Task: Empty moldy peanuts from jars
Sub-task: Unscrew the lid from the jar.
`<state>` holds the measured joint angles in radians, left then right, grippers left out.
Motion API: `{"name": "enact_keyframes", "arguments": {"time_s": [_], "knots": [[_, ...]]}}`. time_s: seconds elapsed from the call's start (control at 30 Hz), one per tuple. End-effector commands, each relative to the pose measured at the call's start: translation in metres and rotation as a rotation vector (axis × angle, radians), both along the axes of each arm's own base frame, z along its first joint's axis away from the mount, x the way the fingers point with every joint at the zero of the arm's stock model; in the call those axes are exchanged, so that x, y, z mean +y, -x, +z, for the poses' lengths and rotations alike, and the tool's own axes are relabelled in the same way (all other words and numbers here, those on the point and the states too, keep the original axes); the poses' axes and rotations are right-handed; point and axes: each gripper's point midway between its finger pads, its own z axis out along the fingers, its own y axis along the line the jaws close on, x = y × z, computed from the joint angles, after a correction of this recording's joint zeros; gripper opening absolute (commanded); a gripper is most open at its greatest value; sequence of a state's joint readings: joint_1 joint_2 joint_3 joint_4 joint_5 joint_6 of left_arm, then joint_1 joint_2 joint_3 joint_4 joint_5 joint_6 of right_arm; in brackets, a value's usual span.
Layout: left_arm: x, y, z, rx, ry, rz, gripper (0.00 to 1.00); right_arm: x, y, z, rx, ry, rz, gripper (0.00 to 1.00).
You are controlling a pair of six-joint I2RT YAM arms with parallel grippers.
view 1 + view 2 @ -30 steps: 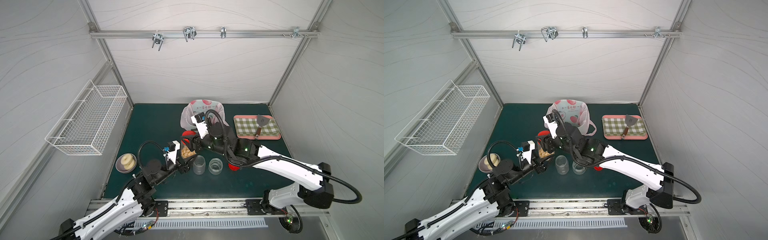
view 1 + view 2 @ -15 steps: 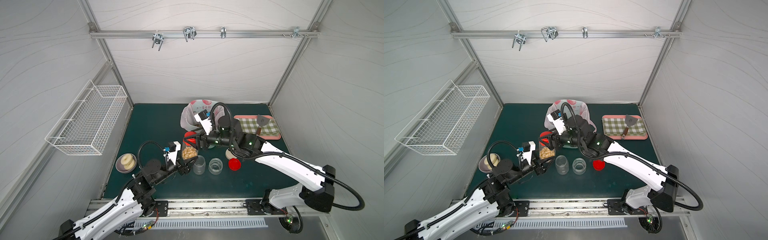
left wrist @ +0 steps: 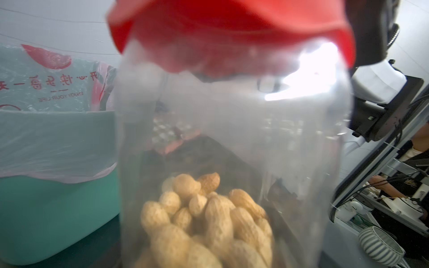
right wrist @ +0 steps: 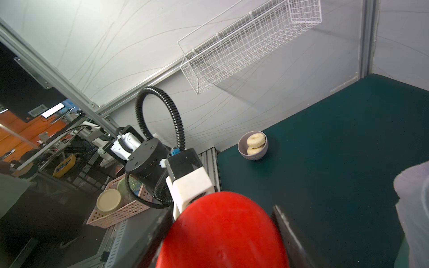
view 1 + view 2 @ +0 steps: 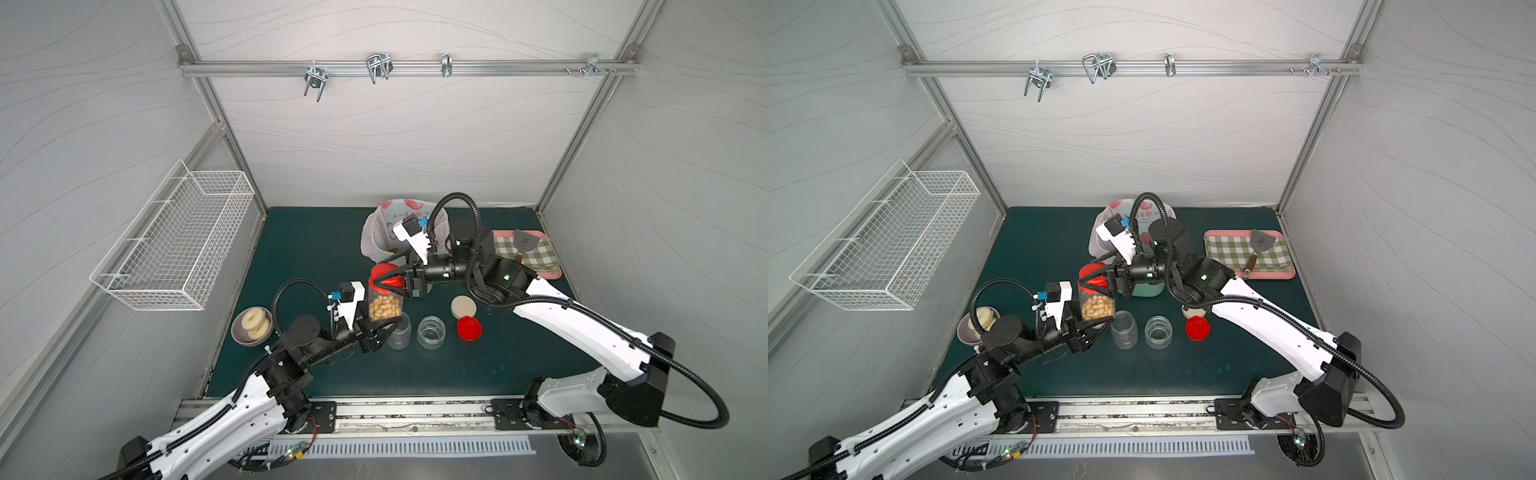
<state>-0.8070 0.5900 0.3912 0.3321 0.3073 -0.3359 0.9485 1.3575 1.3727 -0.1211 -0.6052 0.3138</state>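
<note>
A two-armed robot works over a dark green surface (image 5: 316,249) inside a white-walled booth. The left gripper (image 5: 384,323) is closed about the lower part of a clear peanut jar (image 5: 385,305), holding it upright and steady. The right gripper (image 5: 380,281) reaches in from the right, and its jaws are closed on the jar's red lid (image 5: 384,274). This looks like a bracing hold: one arm fixes the jar so the other can twist the lid off. Whether the lid is already loose cannot be told. The peanuts (image 3: 204,222), pale tan and in their shells, fill roughly the lower half of this jar.

Just beside it stand two empty jars (image 5: 400,332) (image 5: 431,331), open-mouthed. A loose red lid (image 5: 469,328) and a beige lid (image 5: 463,307) lie near them, so this is probably the last jar to empty.

Behind the jars is a mint-green bin (image 3: 46,208) lined with a printed plastic bag, the likely place to tip the peanuts. At the surface's left edge sits a bowl (image 5: 239,337) with two ring donuts (image 5: 255,322). At the far right is a pink tray (image 5: 555,272) with a checked cloth and a spatula (image 5: 524,240). A white wire basket (image 5: 174,245) hangs on the left wall, and a metal rail (image 5: 498,66) with hooks crosses the back wall.
</note>
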Motion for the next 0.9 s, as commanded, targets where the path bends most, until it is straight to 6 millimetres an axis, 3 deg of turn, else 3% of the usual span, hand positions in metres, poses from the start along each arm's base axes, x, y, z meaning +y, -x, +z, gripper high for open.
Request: {"name": "enact_keyframes", "arguments": {"time_s": [0.0, 0.2, 0.37, 0.43, 0.87], "knots": [[-0.01, 0.021, 0.035, -0.123, 0.046, -0.127, 0.29, -0.006, 0.054, 0.021, 0.062, -0.07, 0.292, 0.3], [-0.012, 0.023, 0.033, -0.123, 0.037, -0.144, 0.29, -0.008, 0.056, 0.02, 0.077, -0.059, 0.329, 0.41], [-0.01, 0.022, 0.032, -0.12, 0.028, -0.129, 0.28, -0.017, 0.048, 0.015, 0.072, -0.025, 0.238, 0.88], [-0.008, 0.021, 0.031, -0.121, 0.029, -0.116, 0.28, -0.023, 0.043, 0.01, 0.058, -0.002, 0.178, 0.98], [-0.003, 0.014, 0.029, -0.129, 0.024, -0.06, 0.29, -0.063, 0.014, -0.015, -0.028, 0.131, -0.157, 0.99]]}}
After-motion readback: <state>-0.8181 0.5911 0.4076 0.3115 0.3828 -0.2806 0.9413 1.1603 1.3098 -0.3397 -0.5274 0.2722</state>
